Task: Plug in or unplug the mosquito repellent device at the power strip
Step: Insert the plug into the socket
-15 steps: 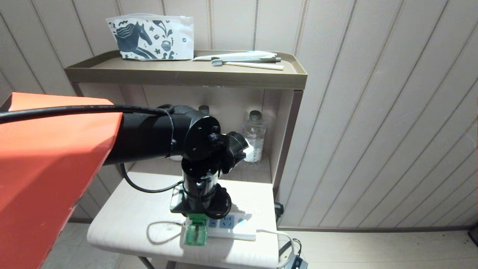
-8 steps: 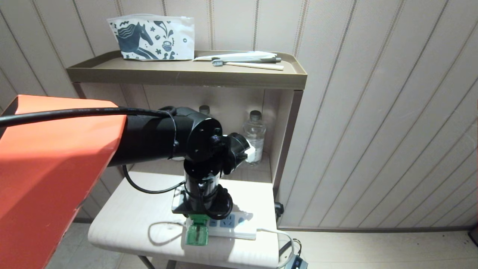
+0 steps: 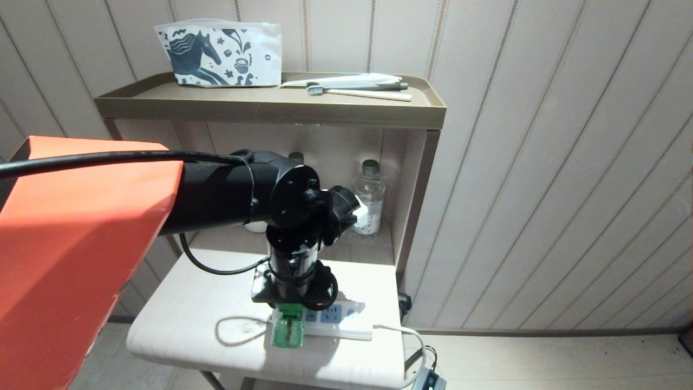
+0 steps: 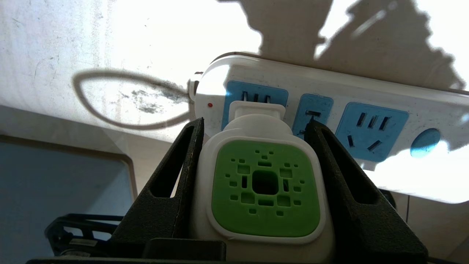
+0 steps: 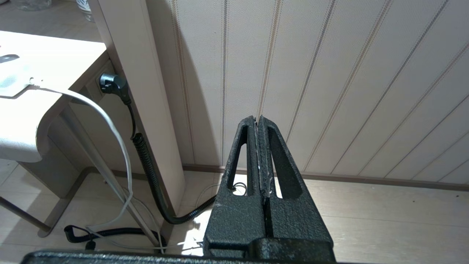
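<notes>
Device (image 4: pixel 265 183) first: it sits between the two black fingers (image 4: pixel 172 194) of the left hand (image 4: pixel 256 124). The hand is about half open and squeezes the white sides of the device. The green top faces the wrist camera. In the head view the green bottle part (image 3: pixel 286 331) sticks out toward the front edge of the bench (image 3: pixel 178 303).

The plug end of the device is right at the first blue socket of the strip (image 4: pixel 370 106). It looks pushed in or very close to it, but the pins are hidden, so it is hard to tell which. The strip lies flat on the bench, and its white cable (image 3: pixel 398 331) hangs off the side.

To do this step well, the hand should move the device straight along the line of the pins, with no tipping or twisting. The strip is loose, so it may slide or lift. A slow, steady move would help.

The right hand (image 5: pixel 261 154) is squeezed shut with nothing in it. It hangs up in the air, well away from the floor and the wall.
</notes>
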Controlling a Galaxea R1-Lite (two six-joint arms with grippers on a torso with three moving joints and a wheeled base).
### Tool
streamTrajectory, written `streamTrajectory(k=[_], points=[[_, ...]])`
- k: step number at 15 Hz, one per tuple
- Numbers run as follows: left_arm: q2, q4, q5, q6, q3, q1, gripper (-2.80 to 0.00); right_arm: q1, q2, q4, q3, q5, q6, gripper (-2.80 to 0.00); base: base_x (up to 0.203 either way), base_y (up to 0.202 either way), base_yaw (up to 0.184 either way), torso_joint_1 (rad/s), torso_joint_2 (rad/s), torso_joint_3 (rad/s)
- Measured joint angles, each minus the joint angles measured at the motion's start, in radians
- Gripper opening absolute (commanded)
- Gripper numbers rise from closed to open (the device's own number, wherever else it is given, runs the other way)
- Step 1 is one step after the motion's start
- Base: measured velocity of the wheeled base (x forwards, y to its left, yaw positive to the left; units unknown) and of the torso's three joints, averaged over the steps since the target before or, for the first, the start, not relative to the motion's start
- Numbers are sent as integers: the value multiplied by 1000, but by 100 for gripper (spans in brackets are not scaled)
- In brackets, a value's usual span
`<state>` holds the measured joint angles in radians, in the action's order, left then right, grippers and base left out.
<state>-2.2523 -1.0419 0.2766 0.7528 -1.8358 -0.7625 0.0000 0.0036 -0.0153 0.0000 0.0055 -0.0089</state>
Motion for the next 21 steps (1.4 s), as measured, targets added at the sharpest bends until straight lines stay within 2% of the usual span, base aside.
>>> streamTrajectory(k=[4, 9, 12, 21], points=[[-4, 1, -9, -23, -23, 22, -280, 0, 0, 0, 0, 0, 0, -280, 0, 0, 0, 0, 0, 0], [6, -17, -64, -75, -24, 41, -280, 0, 0, 0, 0, 0, 0, -280, 0, 0, 0, 0, 0, 0], [0, -30, -67, -111, -30, 43, -280, 0, 0, 0, 0, 0, 0, -280, 0, 0, 0, 0, 0, 0], [-63, -56, -63, -148, -90, 43, -280, 0, 0, 0, 0, 0, 0, -280, 0, 0, 0, 0, 0, 0]])
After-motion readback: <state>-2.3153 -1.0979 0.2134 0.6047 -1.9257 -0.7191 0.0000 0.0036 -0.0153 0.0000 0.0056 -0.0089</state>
